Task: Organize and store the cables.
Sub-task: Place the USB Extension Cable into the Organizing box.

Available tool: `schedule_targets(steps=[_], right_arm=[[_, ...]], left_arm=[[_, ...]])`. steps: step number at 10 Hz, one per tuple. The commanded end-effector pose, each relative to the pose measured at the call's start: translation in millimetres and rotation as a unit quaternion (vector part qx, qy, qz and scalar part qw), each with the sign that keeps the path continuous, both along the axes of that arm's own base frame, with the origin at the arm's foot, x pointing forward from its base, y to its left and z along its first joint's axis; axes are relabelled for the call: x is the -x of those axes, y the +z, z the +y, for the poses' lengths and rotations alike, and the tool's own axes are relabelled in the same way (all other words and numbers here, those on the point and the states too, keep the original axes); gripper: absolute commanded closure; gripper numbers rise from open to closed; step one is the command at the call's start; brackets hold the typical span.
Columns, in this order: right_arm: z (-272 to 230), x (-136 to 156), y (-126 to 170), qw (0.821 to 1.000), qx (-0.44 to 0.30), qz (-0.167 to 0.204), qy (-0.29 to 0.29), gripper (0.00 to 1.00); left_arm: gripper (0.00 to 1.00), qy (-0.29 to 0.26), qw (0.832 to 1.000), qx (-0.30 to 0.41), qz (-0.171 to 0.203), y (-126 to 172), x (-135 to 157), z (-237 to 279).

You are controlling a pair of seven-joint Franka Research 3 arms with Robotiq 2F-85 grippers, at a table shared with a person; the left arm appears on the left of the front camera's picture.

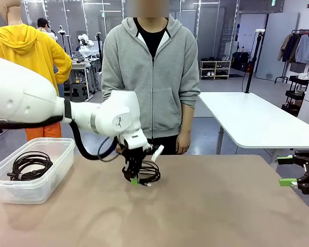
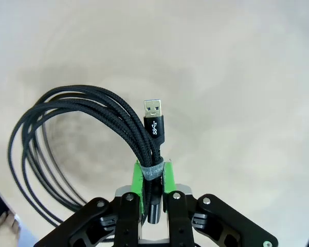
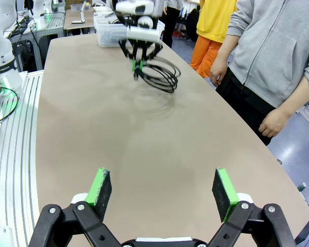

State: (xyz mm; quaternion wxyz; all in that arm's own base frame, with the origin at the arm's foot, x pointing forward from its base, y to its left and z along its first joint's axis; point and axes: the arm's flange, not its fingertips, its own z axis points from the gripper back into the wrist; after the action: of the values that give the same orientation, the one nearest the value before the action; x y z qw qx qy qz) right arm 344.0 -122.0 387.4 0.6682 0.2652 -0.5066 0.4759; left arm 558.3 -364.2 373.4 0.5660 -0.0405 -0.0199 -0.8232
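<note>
A coiled black cable (image 1: 148,172) hangs just above the tan table near its middle, in front of the person. My left gripper (image 1: 135,180) is shut on it. In the left wrist view the green pads (image 2: 139,177) pinch the coil (image 2: 92,110) at its grey tie band, with a USB plug (image 2: 154,117) sticking up above them. The right wrist view shows the same cable (image 3: 162,74) under the left gripper (image 3: 138,67). Another coiled cable (image 1: 30,164) lies inside the clear plastic bin (image 1: 56,164) at the left. My right gripper (image 1: 288,171) stands open at the table's right edge with nothing between its fingers (image 3: 100,186).
A person in a grey hoodie (image 1: 151,67) stands at the far side of the table, hands hanging down. A white table (image 1: 252,118) stands behind to the right. The tan tabletop (image 1: 221,211) is bare between the coil and my right gripper.
</note>
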Motion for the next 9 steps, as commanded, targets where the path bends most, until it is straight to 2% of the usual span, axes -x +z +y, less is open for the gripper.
schedule_targets(steps=[1,4,7,9], right_arm=[[2.7,-0.4,4.2,1.000,-0.009,0.007,-0.009,0.00],[2.7,-0.4,4.2,1.000,-0.009,0.007,-0.009,0.00],[2.7,-0.4,4.2,1.000,-0.009,0.007,-0.009,0.00],[2.7,-0.4,4.2,1.000,-0.009,0.007,-0.009,0.00]], left_arm=[[1.00,-0.004,1.000,-0.002,0.000,59.9,16.8,28.4],[1.00,-0.017,1.000,0.003,-0.015,83.4,17.6,84.1],[1.00,-0.008,0.999,0.009,-0.038,102.7,16.9,192.5],[1.00,-0.008,0.998,0.013,-0.064,117.1,33.6,264.5]])
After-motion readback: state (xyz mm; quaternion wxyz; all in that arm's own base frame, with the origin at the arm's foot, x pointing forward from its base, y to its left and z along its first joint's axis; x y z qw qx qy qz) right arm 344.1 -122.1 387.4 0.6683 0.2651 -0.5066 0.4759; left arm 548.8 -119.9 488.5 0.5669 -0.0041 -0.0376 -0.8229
